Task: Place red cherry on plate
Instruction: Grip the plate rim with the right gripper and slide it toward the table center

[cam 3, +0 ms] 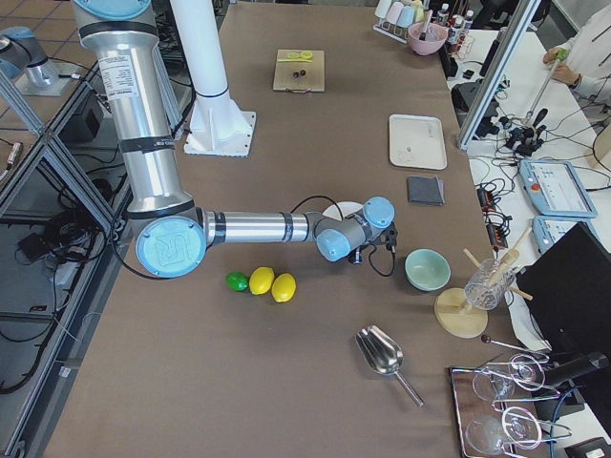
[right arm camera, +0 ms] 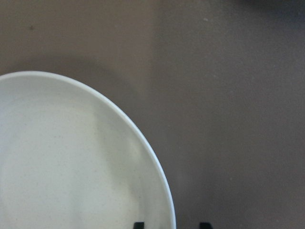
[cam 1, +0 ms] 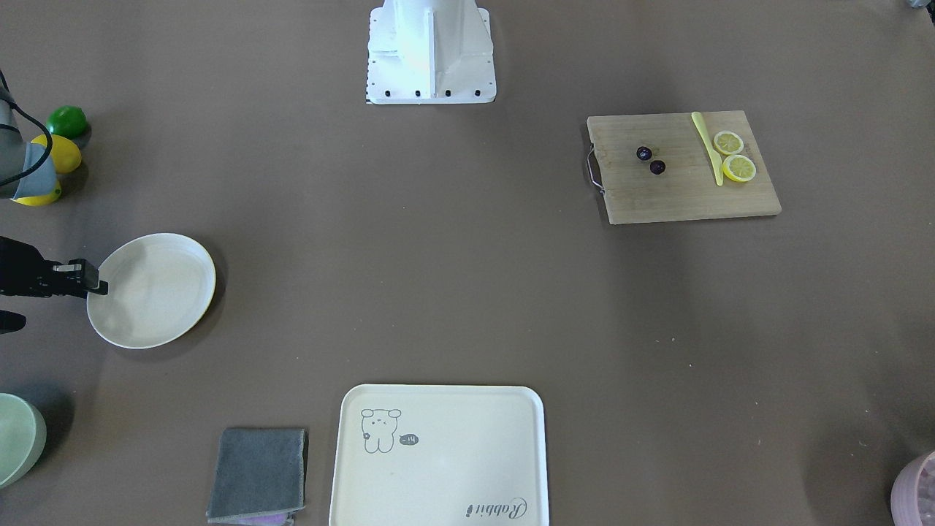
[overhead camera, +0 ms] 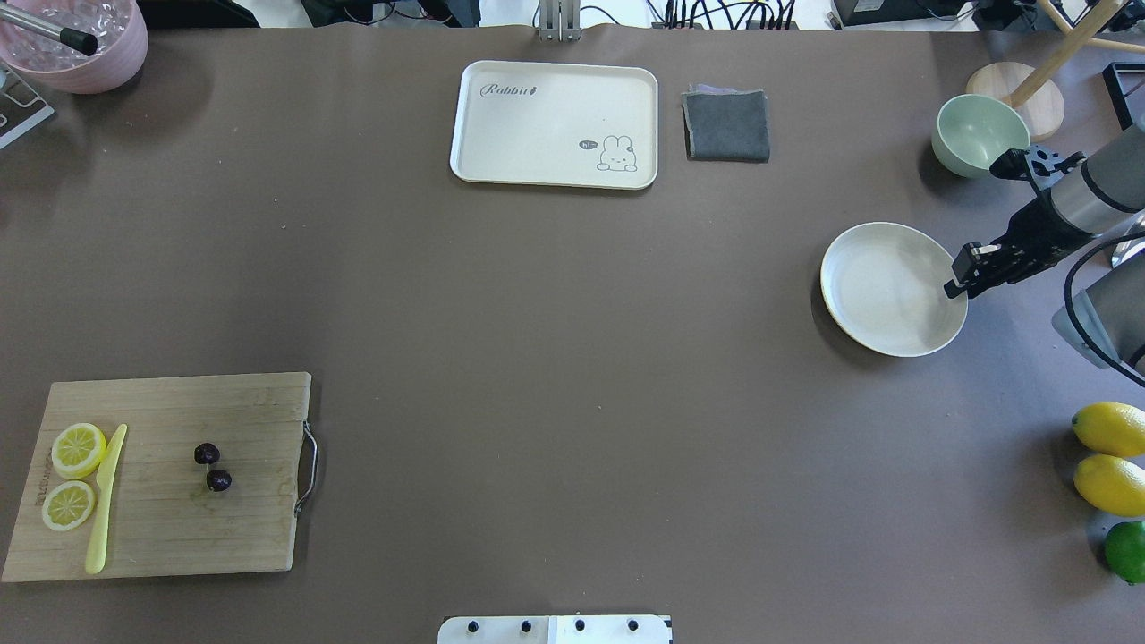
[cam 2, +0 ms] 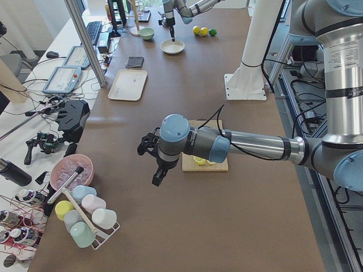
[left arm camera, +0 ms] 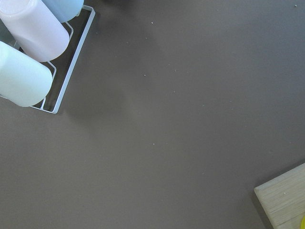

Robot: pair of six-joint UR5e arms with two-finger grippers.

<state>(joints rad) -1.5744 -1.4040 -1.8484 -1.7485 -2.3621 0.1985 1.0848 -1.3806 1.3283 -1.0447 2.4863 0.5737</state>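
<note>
The red cherry (overhead camera: 213, 467), a pair of dark berries, lies on the wooden cutting board (overhead camera: 250, 519) at the near left of the overhead view, and shows again as the red cherry (cam 1: 650, 161) on the front view's right. The cream plate (overhead camera: 886, 286) is empty at the far right. My right gripper (overhead camera: 955, 288) is closing at the plate's right edge, and in the right wrist view the rim of the plate (right arm camera: 164, 191) runs between its two fingertips. My left gripper (cam 2: 156, 178) hovers over the table left of the board; I cannot tell whether it is open or shut.
Two lemon slices (overhead camera: 76, 450) and a yellow knife (overhead camera: 106, 501) share the board. A cream tray (overhead camera: 555, 165) and grey cloth (overhead camera: 726, 125) lie at the far edge. A green bowl (overhead camera: 975, 134), lemons (overhead camera: 1109, 429) and a lime (overhead camera: 1125, 550) sit right; a cup rack (left arm camera: 71, 67) is near the left arm.
</note>
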